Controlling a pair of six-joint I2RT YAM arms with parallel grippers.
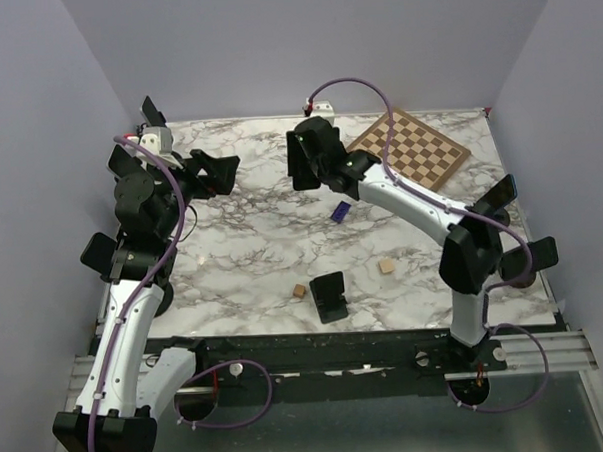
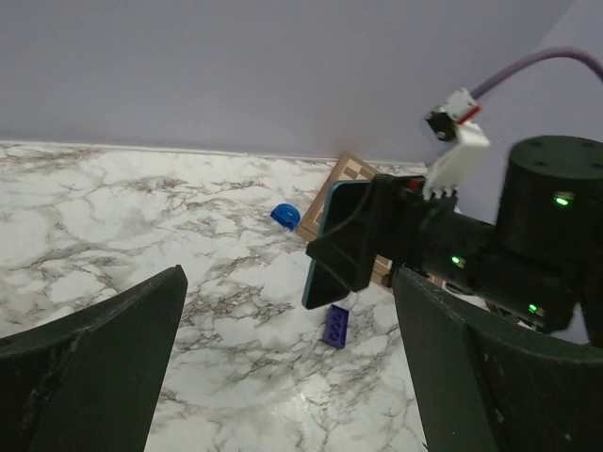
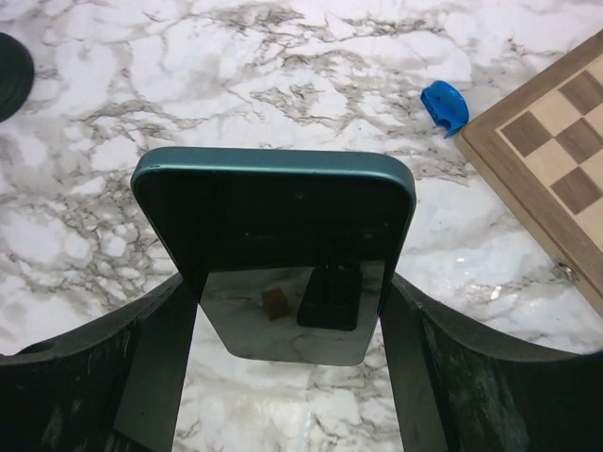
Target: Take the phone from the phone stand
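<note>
Phone (image 3: 273, 217) is clear of the phone stand (image 1: 330, 297), clamped in the right tool (image 3: 287, 315) above the surface (image 1: 252, 248), with the left tool (image 1: 214, 172) spread apart and empty, so removal looks essentially done.

At the right wrist, the right jaws cover the lower side edges of the phone (image 3: 273, 217), and the chessboard (image 3: 556, 179) runs off the frame's right edge. From the left wrist that board is mostly hidden behind phone and jaws — only slivers show.
</note>
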